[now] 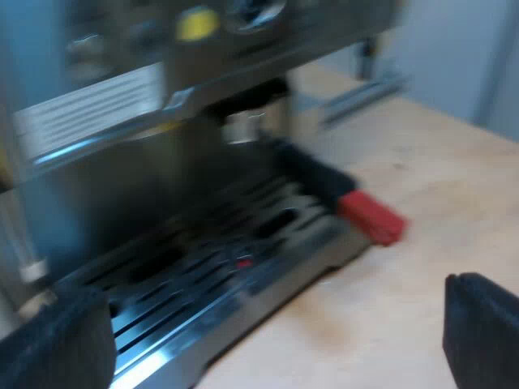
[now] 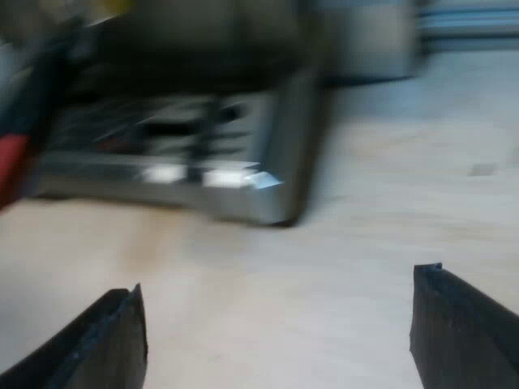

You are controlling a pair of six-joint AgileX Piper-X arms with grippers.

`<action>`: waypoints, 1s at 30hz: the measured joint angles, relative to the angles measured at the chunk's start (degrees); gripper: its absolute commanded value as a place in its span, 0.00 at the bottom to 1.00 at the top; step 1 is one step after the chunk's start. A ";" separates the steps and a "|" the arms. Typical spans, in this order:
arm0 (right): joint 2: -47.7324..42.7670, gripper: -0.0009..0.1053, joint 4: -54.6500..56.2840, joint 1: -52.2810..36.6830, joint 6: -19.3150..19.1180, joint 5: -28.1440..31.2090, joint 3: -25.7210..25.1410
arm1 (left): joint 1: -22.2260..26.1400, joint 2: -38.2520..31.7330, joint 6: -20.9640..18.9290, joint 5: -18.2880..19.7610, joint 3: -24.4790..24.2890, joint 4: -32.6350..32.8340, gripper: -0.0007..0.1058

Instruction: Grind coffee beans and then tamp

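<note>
At the front of the espresso machine (image 1: 122, 162), the metal holder (image 1: 247, 121) is seen locked in place. Its dark handle (image 1: 312, 172) reaches out over the drip tray (image 1: 203, 275) and ends in a red tip (image 1: 371, 217) past the tray's edge, over the table (image 1: 422, 154). The left hand (image 1: 272, 296) is shown open, its two black fingers (image 1: 57, 344) spread wide with nothing held between them. It is placed low over the table, just before the tray's front edge and apart from the handle. The right hand (image 2: 280, 284) is likewise shown open and empty, held over bare light wood near the tray's metal corner (image 2: 263, 190). From the right wrist, the red tip is glimpsed at the tray's other end.
</note>
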 measured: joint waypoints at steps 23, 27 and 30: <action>6.97 0.66 -10.65 28.54 -7.43 7.30 2.27 | -8.55 6.52 0.02 8.92 17.92 -22.14 0.79; 7.23 0.65 -17.40 34.04 -5.44 13.34 7.03 | -8.55 6.52 0.02 8.95 18.23 -24.37 0.79; 7.22 0.60 -21.32 38.04 -3.69 17.98 9.57 | -8.55 6.52 0.02 9.00 18.23 -25.02 0.79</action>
